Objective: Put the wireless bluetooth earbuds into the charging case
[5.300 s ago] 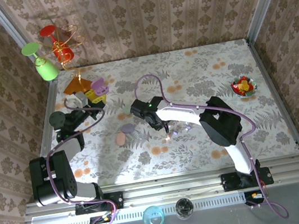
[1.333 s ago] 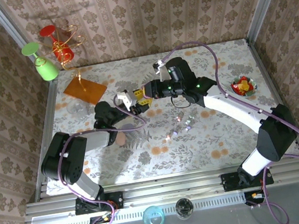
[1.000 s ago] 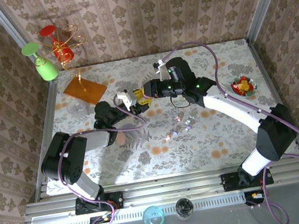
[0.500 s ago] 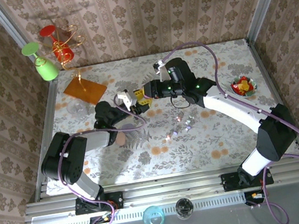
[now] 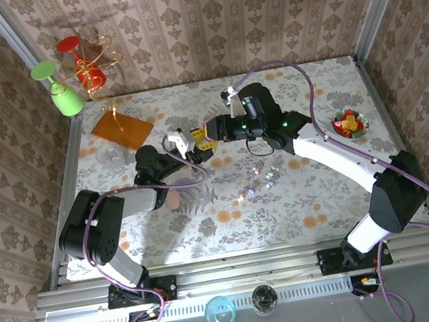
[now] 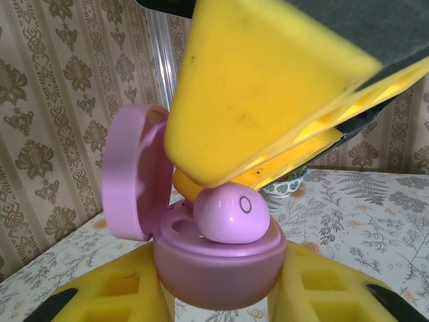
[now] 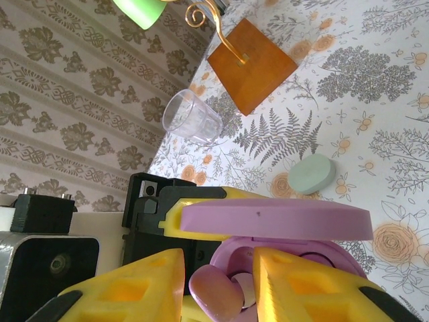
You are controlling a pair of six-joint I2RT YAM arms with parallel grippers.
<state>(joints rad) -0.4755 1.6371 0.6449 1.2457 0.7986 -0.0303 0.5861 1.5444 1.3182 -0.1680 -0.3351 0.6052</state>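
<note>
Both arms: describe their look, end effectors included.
Left arm and right arm: black joints, white-grey links, purple cables looped alongside. Left end effector and right end effector: chunky yellow fingers with recessed pockets and black backing.

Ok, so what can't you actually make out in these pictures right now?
- Right wrist view: whether the right gripper grips the earbud is unclear; the charging case base is cut off by the bottom edge.
- Left wrist view: whether the earbud is seated; the right gripper's finger covers its top.
- Top view: earbud and case are too small, hidden where the left gripper meets the right.
</note>
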